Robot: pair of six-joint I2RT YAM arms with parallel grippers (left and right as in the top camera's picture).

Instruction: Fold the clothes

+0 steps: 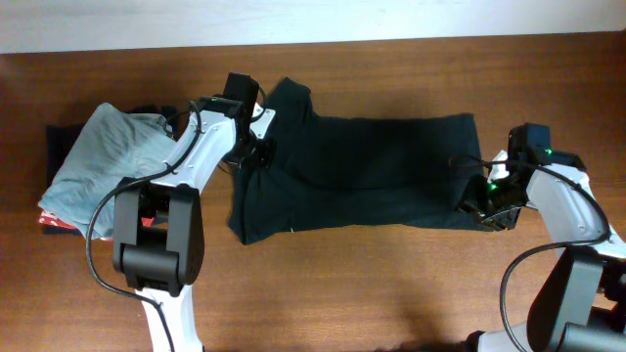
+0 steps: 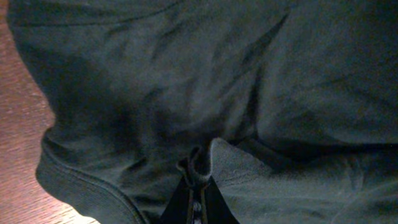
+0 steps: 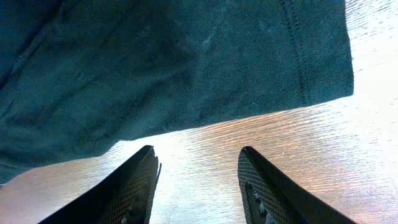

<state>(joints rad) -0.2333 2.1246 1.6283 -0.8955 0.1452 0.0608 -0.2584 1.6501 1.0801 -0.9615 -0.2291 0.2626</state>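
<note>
The black T-shirt (image 1: 362,171) lies spread across the middle of the wooden table, its hem to the right. My left gripper (image 1: 256,149) is at the shirt's left part, shut on a pinched fold of the black fabric (image 2: 199,167); the shirt fills the left wrist view. My right gripper (image 1: 486,210) is open and empty beside the shirt's lower right corner. In the right wrist view its fingers (image 3: 198,171) hover over bare wood just off the shirt's side edge (image 3: 186,68).
A light grey-blue garment (image 1: 103,161) lies on a stack at the far left, over navy (image 1: 61,137) and orange-red (image 1: 49,222) folded garments. The table's far edge (image 1: 313,44) runs along the top. Bare wood (image 1: 372,284) lies in front of the shirt.
</note>
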